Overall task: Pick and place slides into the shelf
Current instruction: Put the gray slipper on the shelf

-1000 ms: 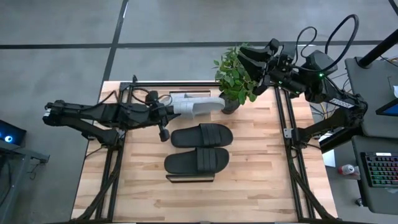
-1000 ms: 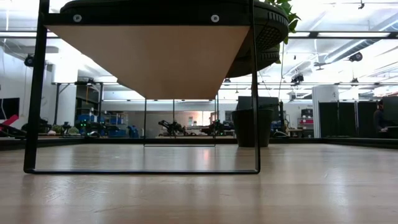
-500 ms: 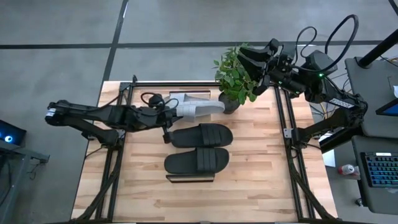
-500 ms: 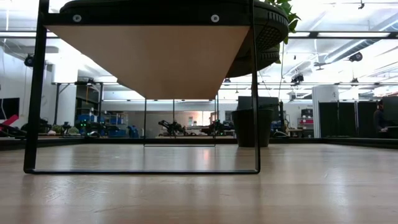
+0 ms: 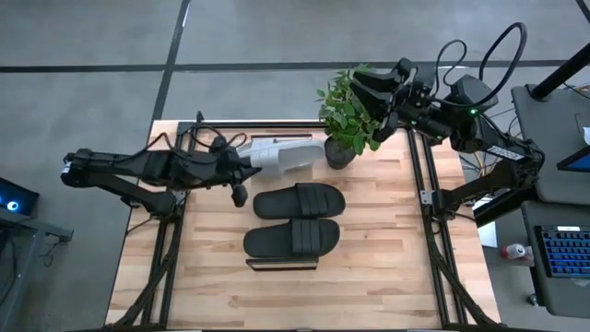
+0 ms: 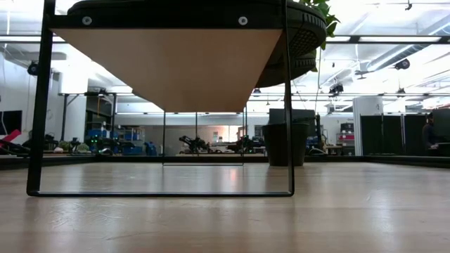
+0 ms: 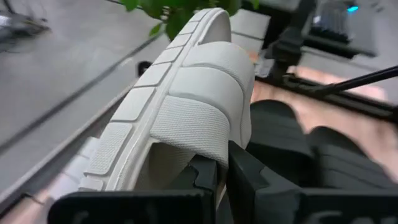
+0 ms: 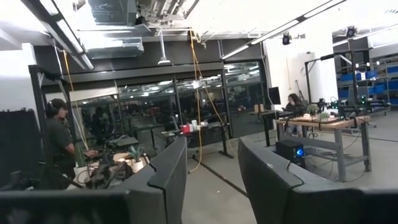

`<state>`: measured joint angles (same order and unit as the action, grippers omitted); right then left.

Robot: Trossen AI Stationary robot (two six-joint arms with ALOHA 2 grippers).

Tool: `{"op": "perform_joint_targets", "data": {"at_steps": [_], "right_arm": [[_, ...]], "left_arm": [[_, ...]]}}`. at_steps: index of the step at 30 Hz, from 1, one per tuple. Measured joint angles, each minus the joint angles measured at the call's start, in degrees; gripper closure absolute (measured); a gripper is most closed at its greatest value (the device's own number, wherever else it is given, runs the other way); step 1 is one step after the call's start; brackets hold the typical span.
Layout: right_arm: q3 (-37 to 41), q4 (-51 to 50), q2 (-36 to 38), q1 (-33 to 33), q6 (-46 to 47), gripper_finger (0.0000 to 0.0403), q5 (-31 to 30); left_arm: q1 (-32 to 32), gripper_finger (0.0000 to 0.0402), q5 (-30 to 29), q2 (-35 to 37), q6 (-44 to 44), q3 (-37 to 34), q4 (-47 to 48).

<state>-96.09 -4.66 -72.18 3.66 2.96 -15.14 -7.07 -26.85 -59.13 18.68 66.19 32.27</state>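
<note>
My left gripper (image 5: 247,162) reaches in from the table's left and is shut on a pale grey slide (image 5: 288,156), which shows large in the left wrist view (image 7: 186,93). It is held over the far end of the shelf (image 5: 281,265). Two black slides (image 5: 300,200) (image 5: 292,238) lie side by side on the shelf's plank. The low view shows the plank's underside (image 6: 169,63) and one black slide's edge (image 6: 304,35). A pale strip (image 5: 277,141) shows just beyond the held slide. My right gripper (image 8: 211,168) is open, raised above the plant at the far right. My left gripper pinches the edge of the grey slide's wide strap (image 7: 208,152) between its two fingers; one finger (image 7: 202,180) goes under the strap and the other (image 7: 249,180) lies on its outer face. The fingers come from the table's left, along the slide. The slide is tipped onto its side, its far end toward the plant.
A potted plant (image 5: 346,115) in a dark pot (image 6: 285,144) stands just right of the held slide's far end. Dark metal frame rails (image 5: 424,198) run along both sides of the wooden table (image 5: 387,277). Bare table lies near and right of the shelf.
My left gripper has rolled its wrist and, after a small push toward the plant, drawn back a little toward the table's left edge. The grey slide has tipped over with it and stays in the hold.
</note>
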Motion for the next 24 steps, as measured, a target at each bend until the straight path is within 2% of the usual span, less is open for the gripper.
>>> {"op": "perform_joint_targets", "data": {"at_steps": [7, 14, 18, 24], "right_arm": [[0.0, -0.9, 0.0, 0.0, 0.0, 0.0275, 0.0], [0.0, -0.9, 0.0, 0.0, 0.0, 0.0269, 0.0], [0.0, -1.0, 0.0, 0.0, 0.2, 0.027, 0.0], [0.0, -1.3, 0.0, 0.0, 1.6, 0.0277, 0.0]], "left_arm": [[0.7, 0.0401, 9.9, 2.7, 11.1, 0.1, -0.3], [1.1, 0.0401, 13.8, 3.9, 27.4, 0.1, -0.2], [3.2, 0.0401, 21.7, 4.0, 37.4, 0.1, 0.8], [6.1, 0.0401, 26.2, 3.6, 38.0, 0.1, 1.4]]}}
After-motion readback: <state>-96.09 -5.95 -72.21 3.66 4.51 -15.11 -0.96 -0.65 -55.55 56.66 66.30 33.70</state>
